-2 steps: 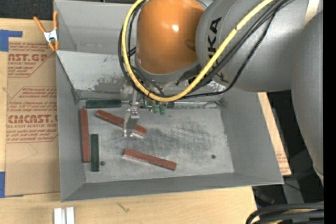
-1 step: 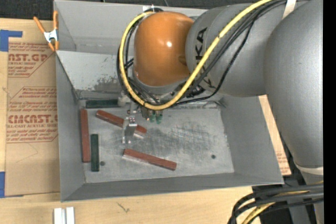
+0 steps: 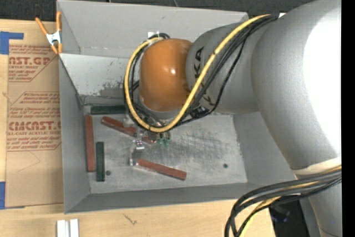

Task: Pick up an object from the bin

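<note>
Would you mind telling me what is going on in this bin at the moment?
The robot arm's gripper hangs low over the floor of the grey bin. It sits between a slanted reddish-brown stick behind it and a longer reddish-brown stick in front. A third brown stick and a dark green stick lie by the left wall. Nothing is visibly held.

You see one flat red-brown stick (image 3: 161,169) lying slanted on the floor of the bin (image 3: 222,158), near its front wall; a second red-brown stick (image 3: 118,125) lies slanted toward the bin's back slope.
</note>
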Available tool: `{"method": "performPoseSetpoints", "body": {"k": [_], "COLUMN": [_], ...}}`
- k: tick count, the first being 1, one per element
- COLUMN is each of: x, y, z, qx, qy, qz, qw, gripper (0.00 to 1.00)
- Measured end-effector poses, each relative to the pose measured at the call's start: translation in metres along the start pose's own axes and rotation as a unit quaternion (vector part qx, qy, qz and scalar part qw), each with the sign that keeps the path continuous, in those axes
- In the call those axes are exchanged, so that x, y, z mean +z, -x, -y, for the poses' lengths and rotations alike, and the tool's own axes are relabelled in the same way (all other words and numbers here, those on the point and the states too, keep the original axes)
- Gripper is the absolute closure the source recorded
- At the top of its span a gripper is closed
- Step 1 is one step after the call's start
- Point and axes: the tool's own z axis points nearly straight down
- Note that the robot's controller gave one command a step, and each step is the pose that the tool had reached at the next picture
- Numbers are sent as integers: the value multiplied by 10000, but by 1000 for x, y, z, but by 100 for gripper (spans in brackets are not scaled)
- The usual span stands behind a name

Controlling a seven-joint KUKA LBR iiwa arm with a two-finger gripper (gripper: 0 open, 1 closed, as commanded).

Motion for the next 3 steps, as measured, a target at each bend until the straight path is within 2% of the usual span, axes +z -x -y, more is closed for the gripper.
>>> {"method": "performPoseSetpoints", "body": {"k": [1, 2, 3], "x": [43, 45, 45], "y": [-4, -50, -50], "z": [1, 64, 64], "qx": [170, -632, -632], "qy": [31, 12, 12], "qz": [41, 36, 36], "qw": [9998, 9980, 9980], "gripper": [0, 100, 100]}}
